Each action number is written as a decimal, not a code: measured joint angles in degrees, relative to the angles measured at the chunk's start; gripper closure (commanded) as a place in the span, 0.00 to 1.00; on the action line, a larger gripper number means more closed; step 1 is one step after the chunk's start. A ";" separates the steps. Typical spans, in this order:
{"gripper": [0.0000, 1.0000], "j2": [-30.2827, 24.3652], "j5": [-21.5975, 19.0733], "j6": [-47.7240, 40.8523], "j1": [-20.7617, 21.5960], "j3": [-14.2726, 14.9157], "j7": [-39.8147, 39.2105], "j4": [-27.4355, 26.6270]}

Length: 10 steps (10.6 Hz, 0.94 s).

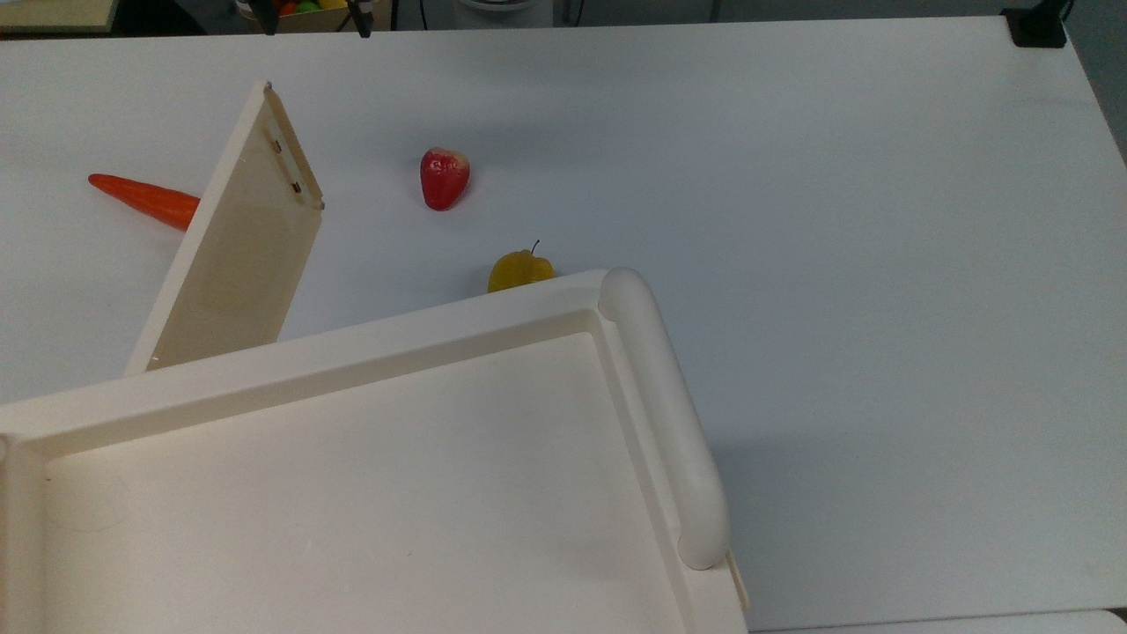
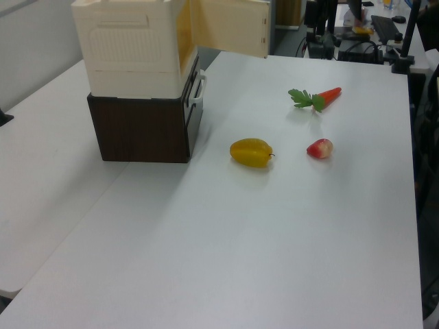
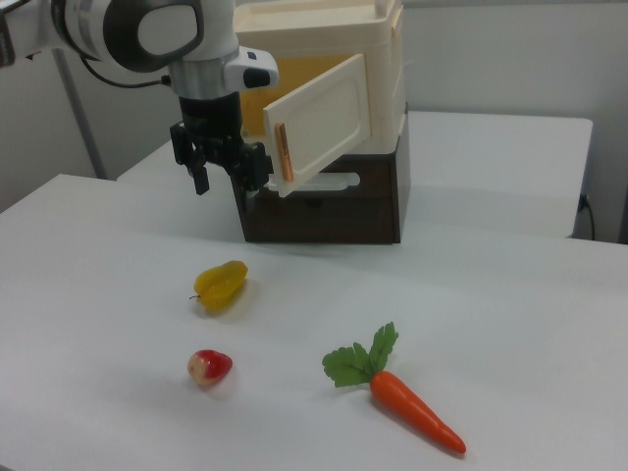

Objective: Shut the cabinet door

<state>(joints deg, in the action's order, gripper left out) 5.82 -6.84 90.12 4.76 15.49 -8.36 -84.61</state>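
Cream plastic, the door [image 3: 316, 121] stands swung well out from the cabinet [image 3: 378, 59], hinged at one side with its free edge out over the bench [image 1: 792, 176], so we judge the closing not yet done and nearly the whole swing left. In the right view the hand [image 3: 224, 175] sits just beside the door's free edge, on the right view's left, fingers [image 3: 199, 172] spread wide and holding nothing; we cannot tell whether it touches the panel. We judge the remaining work to be pushing the door round until it lies flush against the cabinet front.
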 measured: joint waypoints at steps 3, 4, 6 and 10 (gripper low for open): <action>1.00 0.12 0.02 0.02 -0.20 0.07 -6.60 0.00; 1.00 0.22 0.02 1.06 -0.43 0.19 -10.24 0.00; 1.00 0.64 0.01 6.92 -1.64 0.27 -15.73 -0.05; 1.00 3.49 0.00 17.58 -4.41 0.30 -26.78 -0.11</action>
<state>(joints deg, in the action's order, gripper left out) 9.31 -6.83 107.70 0.35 15.80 -35.14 -84.73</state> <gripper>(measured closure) 0.991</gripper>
